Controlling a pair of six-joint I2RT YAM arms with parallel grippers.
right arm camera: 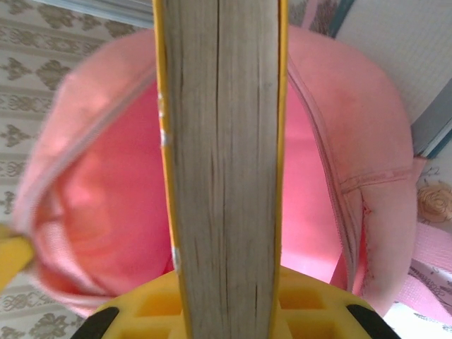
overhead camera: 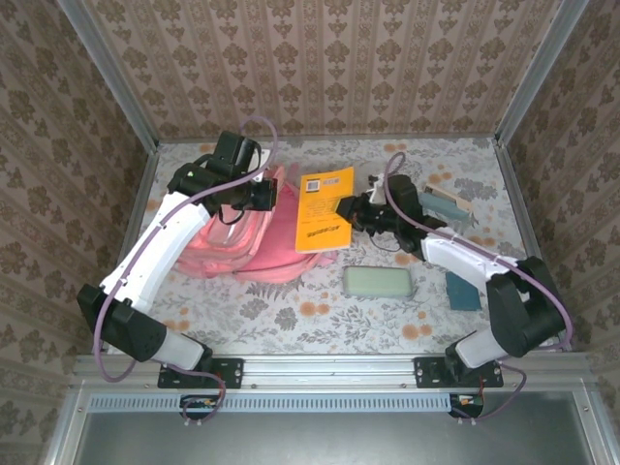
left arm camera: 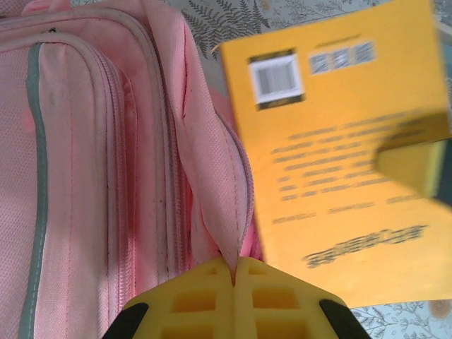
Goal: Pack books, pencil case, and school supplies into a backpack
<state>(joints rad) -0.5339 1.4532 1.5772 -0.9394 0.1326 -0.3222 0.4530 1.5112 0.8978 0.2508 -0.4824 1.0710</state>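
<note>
Pinches the backpack (overhead camera: 260, 248) rim fabric with the left pincer (left arm camera: 234, 279), clamped tight, just left of the tabletop's (overhead camera: 291, 315) centre. Grips the yellow book (overhead camera: 325, 208) by its edge in the right pincer (right arm camera: 226, 289) (parted just enough for its thickness), right at the backpack's open mouth. Shows the mint case (overhead camera: 379, 282) lying flat nearer, right of centre, apart.

Book (overhead camera: 325, 208) just right of backpack (overhead camera: 262, 244)
</note>
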